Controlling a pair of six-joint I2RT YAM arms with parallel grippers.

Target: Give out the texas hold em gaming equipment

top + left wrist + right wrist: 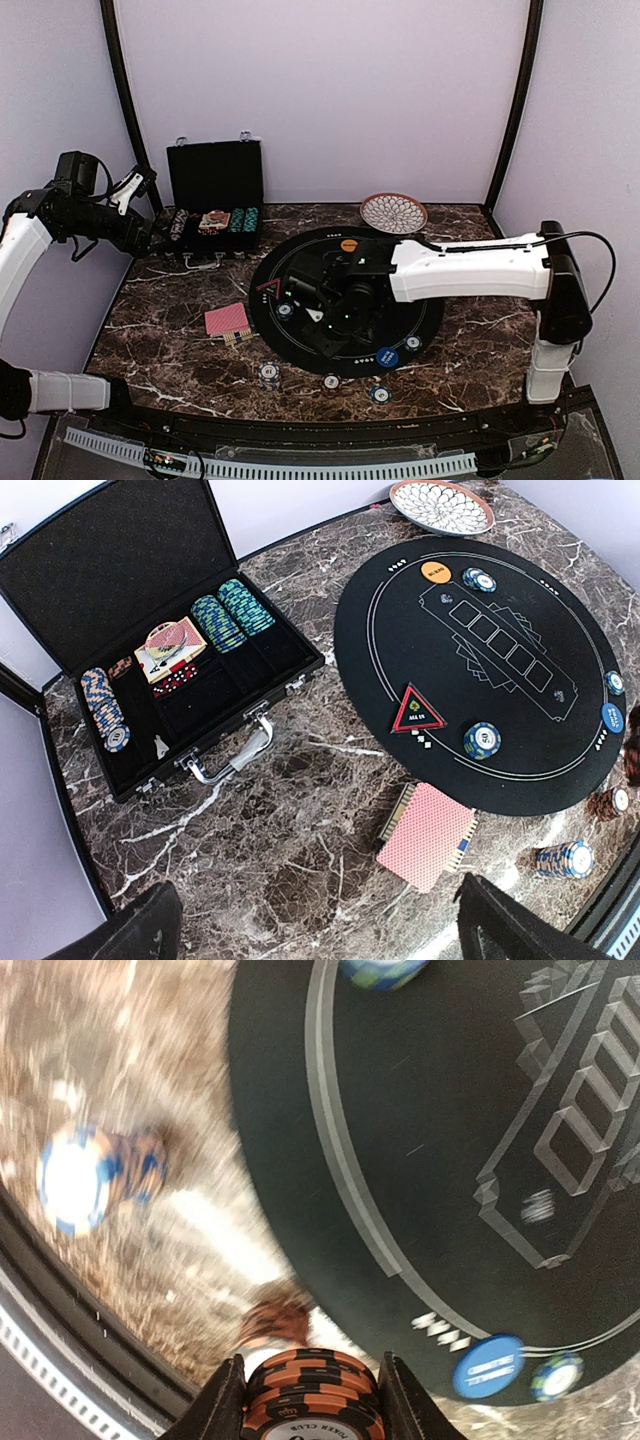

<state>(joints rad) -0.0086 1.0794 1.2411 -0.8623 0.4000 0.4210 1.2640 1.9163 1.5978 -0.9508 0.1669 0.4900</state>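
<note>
Now, right end effector (pixel 310 1362) gripping orange chip stack (pixel 312 1400), axis along fingers (pixel 218 1410), left end effector (pixel 320 920) wide.

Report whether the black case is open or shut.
Open. The case has its lid raised behind the tray, leaving the chips and cards inside exposed.

Marble table (pixel 160 340) bears mat (pixel 285 262), case (pixel 215 180), plate (pixel 393 212), cards (pixel 227 320), chips (pixel 268 375)

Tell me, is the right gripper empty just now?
No, the right gripper pinches a stack of orange-and-black striped poker chips between its fingers.
</note>
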